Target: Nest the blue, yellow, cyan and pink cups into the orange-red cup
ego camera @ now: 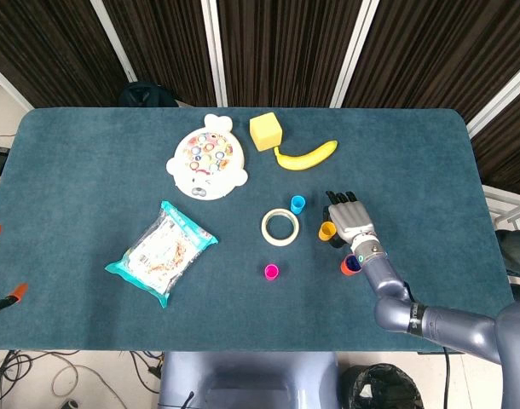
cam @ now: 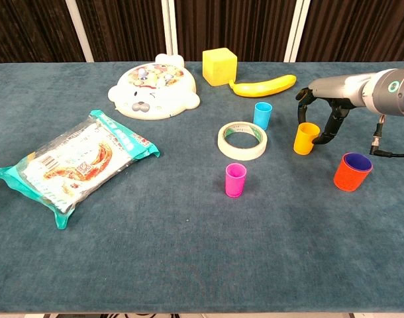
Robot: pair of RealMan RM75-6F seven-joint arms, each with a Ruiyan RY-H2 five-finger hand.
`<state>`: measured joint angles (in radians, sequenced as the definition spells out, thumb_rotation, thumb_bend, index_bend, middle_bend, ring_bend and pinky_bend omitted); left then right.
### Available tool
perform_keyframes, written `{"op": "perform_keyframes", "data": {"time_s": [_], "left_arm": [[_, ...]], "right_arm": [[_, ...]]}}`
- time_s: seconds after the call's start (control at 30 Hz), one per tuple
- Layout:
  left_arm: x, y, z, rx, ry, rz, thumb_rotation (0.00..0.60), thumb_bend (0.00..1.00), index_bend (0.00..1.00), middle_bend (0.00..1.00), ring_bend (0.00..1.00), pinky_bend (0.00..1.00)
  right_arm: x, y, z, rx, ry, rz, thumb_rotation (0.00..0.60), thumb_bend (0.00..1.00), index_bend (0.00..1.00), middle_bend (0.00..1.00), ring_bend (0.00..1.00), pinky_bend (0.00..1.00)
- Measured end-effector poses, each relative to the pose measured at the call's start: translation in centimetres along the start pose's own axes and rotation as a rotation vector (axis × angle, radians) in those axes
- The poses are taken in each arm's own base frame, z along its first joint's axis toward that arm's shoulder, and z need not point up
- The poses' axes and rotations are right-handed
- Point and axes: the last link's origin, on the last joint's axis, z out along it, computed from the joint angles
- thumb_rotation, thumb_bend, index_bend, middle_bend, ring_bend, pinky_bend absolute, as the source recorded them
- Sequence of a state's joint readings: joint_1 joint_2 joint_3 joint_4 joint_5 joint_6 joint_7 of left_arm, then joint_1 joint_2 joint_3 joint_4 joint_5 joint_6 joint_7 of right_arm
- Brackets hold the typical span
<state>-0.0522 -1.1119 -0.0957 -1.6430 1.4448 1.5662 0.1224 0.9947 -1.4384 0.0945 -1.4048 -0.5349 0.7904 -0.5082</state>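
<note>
Fingers (cam: 333, 121) of the right hand (ego camera: 350, 221) curl down around the yellow cup (cam: 306, 138), spread apart and close to its rim; I cannot tell if they already touch it. Taking the tape roll (cam: 242, 140) as landmark: the yellow cup stands to its right, the cyan cup (cam: 262, 115) just behind it, the pink cup (cam: 235, 179) in front of it. Further right of the roll stands the orange-red cup (cam: 352, 171), with the blue cup (cam: 357, 161) already inside. Behind the roll lies a banana (cam: 265, 85).
</note>
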Motion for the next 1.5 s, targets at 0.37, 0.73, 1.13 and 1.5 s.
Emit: {"op": "perform_keyframes", "data": {"time_s": [0.37, 0.73, 1.13, 1.5], "left_arm": [[0.0, 0.0, 0.0, 0.002, 0.002, -0.002, 0.6, 0.13, 0.06, 0.02, 0.0, 0.0], [0.2, -0.2, 0.0, 0.006, 0.007, -0.008, 0.6, 0.13, 0.06, 0.02, 0.0, 0.0], [0.1, 0.1, -0.1, 0.0, 0.003, -0.011, 0.6, 0.13, 0.06, 0.02, 0.0, 0.0], [0.1, 0.2, -0.2, -0.004, 0.005, -0.011, 0.6, 0.13, 0.06, 0.02, 0.0, 0.0]], "right_arm": [[0.0, -0.3, 0.4, 0.0, 0.01, 0.01, 0.6, 0.36, 0.52, 0.03, 0.11, 0.09], [1.3, 0.0, -0.2, -0.002, 0.043, 0.043, 0.6, 0.39, 0.54, 0.03, 0.11, 0.09], [5.0, 2.9, -4.8, -0.001, 0.084, 0.001, 0.6, 0.39, 0.54, 0.03, 0.11, 0.09], [4.1, 5.7, -10.7, 0.019, 0.047, -0.024, 0.6, 0.39, 0.54, 0.03, 0.11, 0.09]]}}
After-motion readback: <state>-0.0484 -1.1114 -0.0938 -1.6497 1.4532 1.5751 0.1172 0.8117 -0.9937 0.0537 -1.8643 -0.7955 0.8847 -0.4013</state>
